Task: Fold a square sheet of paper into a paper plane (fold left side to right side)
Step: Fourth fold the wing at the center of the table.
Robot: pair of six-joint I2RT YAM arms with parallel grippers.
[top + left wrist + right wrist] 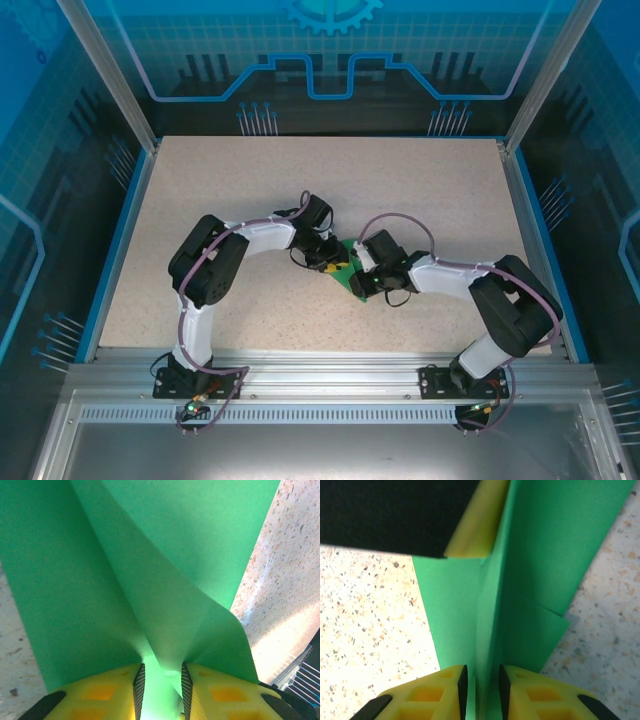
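step: mid-fold, left side not yet laid over | paper [342, 272]: centre of top view, between both arms | left gripper [161, 692]: pinching a raised fold | right gripper [481, 692]: straddling the ridge, grip unclear | next: likely carry flap rightward, align edges, press crease

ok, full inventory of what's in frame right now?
green paper: one, bright green, partly folded, table centre between both grippers
table: one, speckled beige, blue edging
enclosure panels: several, blue, around the table
rail: one, silver, near edge, under the arm bases
left arm: one, black and white, reaching to centre
right arm: one, black and white, reaching to centre
left gripper: one, yellow, pinching a raised fold of paper
right gripper: one, yellow, paper ridge between fingers, grip unclear
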